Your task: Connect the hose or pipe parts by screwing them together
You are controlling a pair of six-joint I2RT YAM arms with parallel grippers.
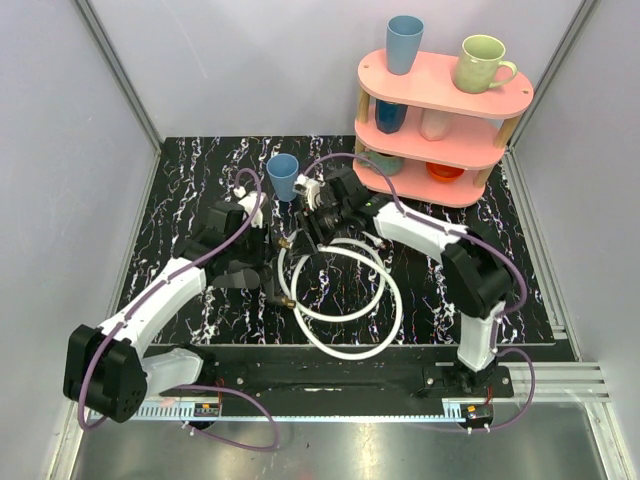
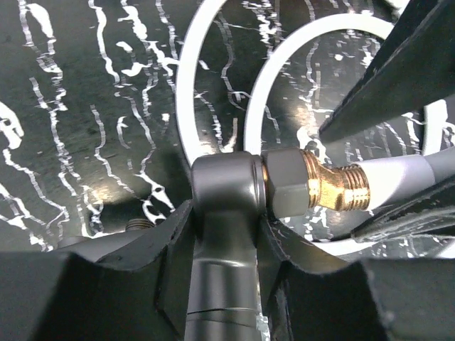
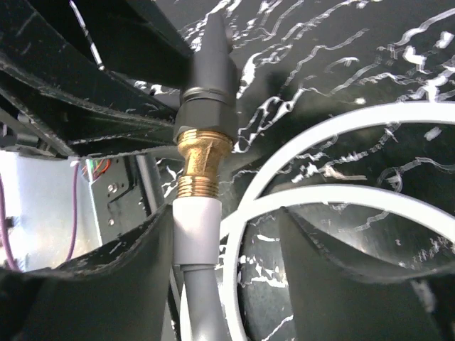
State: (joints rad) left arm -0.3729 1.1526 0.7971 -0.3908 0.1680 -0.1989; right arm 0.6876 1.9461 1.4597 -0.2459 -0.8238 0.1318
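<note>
Mid-frame, the left hand (image 2: pixel 224 222) clamps a smooth grey fitting (image 2: pixel 224 177) joined to a ribbed brass connector (image 2: pixel 333 188). The right hand (image 3: pixel 226 224) gapes around its pale hose (image 3: pixel 193 234). Glossy white loops (image 2: pixel 186 92) cross the marbled worktop (image 2: pixel 85 106).

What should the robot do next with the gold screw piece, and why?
Probably close the right claw on the brass fitting and twist it: that claw stands open around the hose, the left claw grips the gray fitting, and brass threads show.

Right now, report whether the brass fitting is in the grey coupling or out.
In: the brass fitting enters the grey coupling with no gap; tightness unclear.
</note>
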